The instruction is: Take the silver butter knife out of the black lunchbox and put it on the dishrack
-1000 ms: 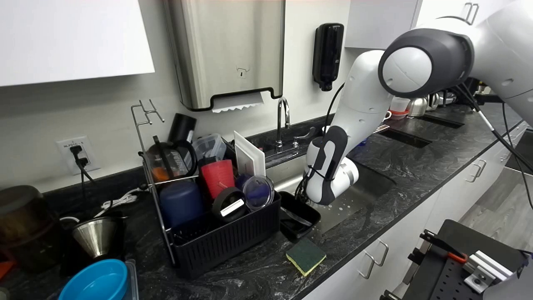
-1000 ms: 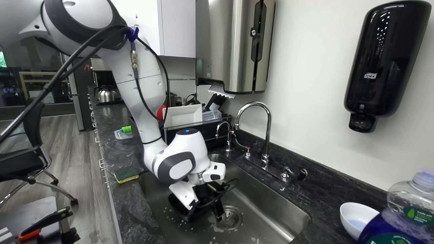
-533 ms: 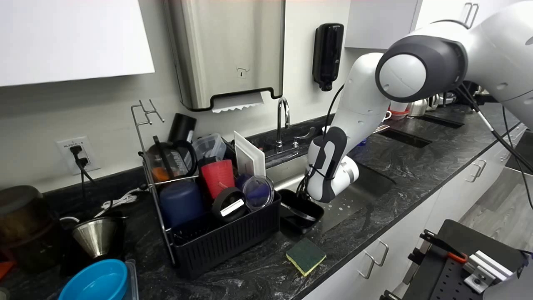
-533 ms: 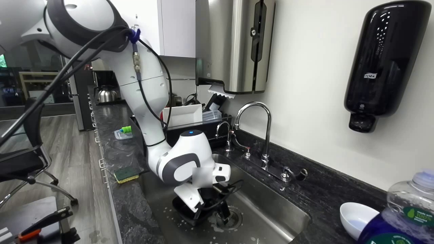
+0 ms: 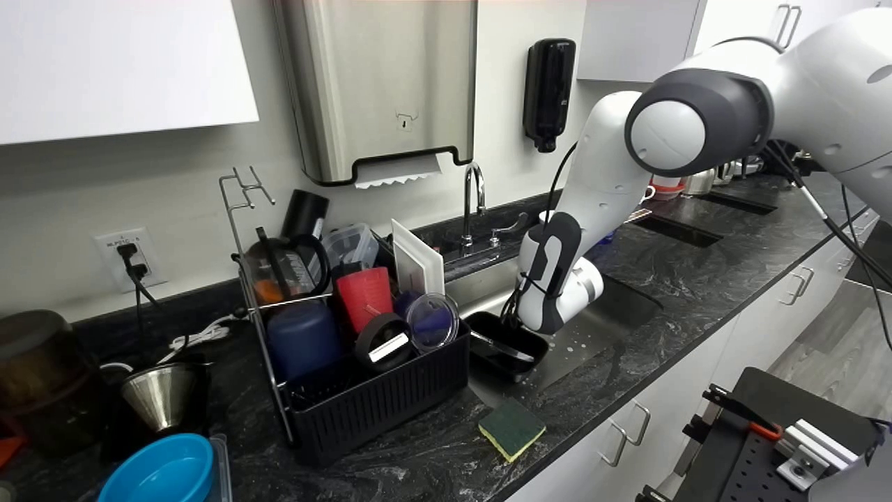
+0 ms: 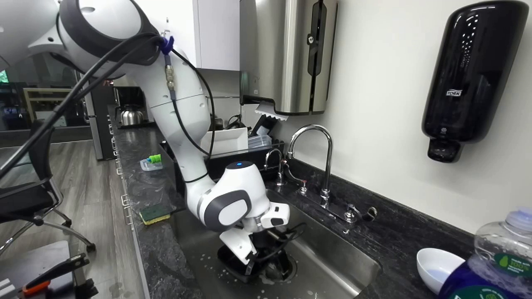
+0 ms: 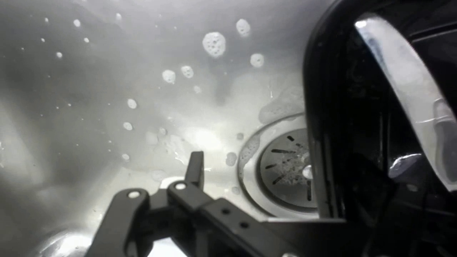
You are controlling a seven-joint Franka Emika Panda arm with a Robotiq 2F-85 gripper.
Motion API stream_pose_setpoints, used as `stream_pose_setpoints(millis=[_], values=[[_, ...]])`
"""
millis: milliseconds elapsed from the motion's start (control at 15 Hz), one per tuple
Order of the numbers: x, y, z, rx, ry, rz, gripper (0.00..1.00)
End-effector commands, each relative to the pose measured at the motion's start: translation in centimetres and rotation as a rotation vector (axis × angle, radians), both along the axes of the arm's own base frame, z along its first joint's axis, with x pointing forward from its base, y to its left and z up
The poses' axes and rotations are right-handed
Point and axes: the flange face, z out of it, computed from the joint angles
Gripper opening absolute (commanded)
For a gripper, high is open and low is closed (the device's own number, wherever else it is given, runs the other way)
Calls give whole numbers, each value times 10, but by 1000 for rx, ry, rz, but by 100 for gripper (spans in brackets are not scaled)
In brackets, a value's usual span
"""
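The black lunchbox (image 5: 517, 371) is in the steel sink. In the wrist view the lunchbox (image 7: 316, 71) fills the right side. Inside it lies the silver butter knife (image 7: 410, 78), slanting across; the knife (image 5: 512, 351) shows as a bright strip in an exterior view too. My gripper (image 7: 277, 159) points down with jaws wide apart: one finger (image 7: 195, 166) is outside the lunchbox's near wall, the darker one over or inside the box, hard to make out. Nothing is pinched. The dishrack (image 5: 390, 390) stands loaded beside the sink; my wrist hides much of the gripper in an exterior view.
The rack holds a red cup (image 5: 364, 298), a white plate (image 5: 417, 261), a blue container (image 5: 304, 338) and other items. A sponge (image 5: 512, 429) lies on the counter. The faucet (image 6: 328, 166) rises behind the sink (image 6: 332, 270), whose drain (image 7: 282, 167) is below the gripper.
The arm and the lunchbox have shifted together away from the dishrack along the sink, with the knife moving inside the box. More of the knife shows now. The jaws have stayed wide.
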Motion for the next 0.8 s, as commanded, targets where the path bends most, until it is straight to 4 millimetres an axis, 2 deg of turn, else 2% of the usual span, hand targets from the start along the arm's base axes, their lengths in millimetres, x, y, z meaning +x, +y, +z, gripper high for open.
stream_pose_setpoints(millis=[0, 133, 333, 533, 733], values=[[3, -12, 0, -13, -6, -6, 100], [3, -18, 2, -9, -3, -11, 100], [0, -16, 8, 18, 33, 5, 100], [-6, -2, 20, 40, 66, 60, 100], [-13, 13, 41, 49, 67, 113, 100]])
